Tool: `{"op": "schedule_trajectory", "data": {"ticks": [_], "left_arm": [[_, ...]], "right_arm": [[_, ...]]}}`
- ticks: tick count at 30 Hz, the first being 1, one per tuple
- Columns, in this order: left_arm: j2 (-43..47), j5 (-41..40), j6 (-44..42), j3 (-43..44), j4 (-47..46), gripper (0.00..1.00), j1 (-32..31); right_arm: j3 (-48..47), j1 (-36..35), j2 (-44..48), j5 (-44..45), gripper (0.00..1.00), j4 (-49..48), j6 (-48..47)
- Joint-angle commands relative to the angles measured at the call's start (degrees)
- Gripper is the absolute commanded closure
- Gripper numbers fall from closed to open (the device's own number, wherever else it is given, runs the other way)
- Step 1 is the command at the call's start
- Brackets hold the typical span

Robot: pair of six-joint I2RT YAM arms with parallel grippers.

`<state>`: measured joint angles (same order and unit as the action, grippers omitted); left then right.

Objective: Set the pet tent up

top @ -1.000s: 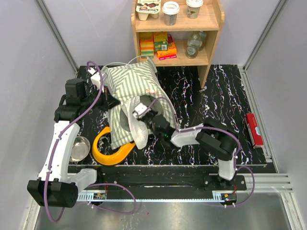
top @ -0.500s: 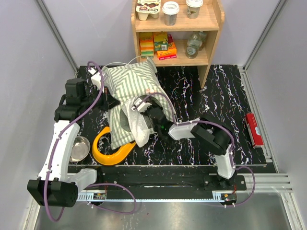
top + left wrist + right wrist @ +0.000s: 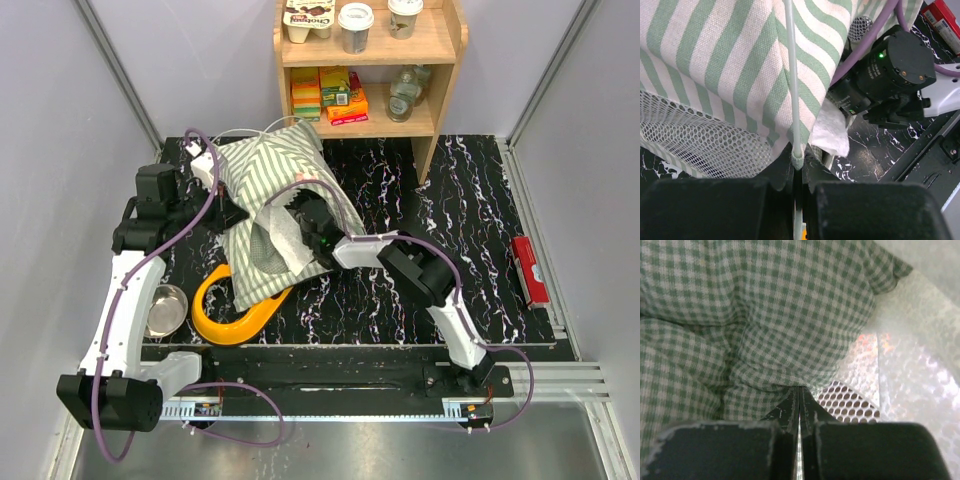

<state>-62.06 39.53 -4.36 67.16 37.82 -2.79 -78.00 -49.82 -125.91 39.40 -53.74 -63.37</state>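
The pet tent, green-and-white striped, lies crumpled at the table's back left, with its white mesh panel folded over the front. My left gripper is at its left side. In the left wrist view it is shut on a thin white pole that runs up along the striped fabric. My right gripper is pushed into the tent's opening. In the right wrist view its jaws are closed with a thin pale layer between them, tips against green checked lining beside the mesh.
A yellow bowl holder lies partly under the tent's front. A steel bowl sits at the left edge. A wooden shelf with boxes and cups stands behind. A red box lies at the right edge.
My right gripper has moved toward the back, deeper into the tent, carrying the white mesh panel with it. The striped fabric has lifted. The left gripper has hardly moved.
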Motion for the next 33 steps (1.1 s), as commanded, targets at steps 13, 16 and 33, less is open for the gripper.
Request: {"op": "schedule_trajectory", "data": {"ticks": [13, 16, 33], "left_arm": [[0.8, 7.41, -1.88, 5.97, 2.7, 1.0, -0.64], [0.1, 6.97, -1.35, 6.58, 1.99, 1.0, -0.55], [-0.25, 5.91, -1.35, 6.76, 1.99, 1.0, -0.64]], "right_arm": [[-21.76, 5.53, -7.43, -12.29, 1.0, 66.95, 11.41], [-19.48, 5.61, -4.97, -23.19, 1.0, 80.41, 14.5], [6.17, 2.72, 15.15, -13.73, 0.88, 24.25, 7.23]]}}
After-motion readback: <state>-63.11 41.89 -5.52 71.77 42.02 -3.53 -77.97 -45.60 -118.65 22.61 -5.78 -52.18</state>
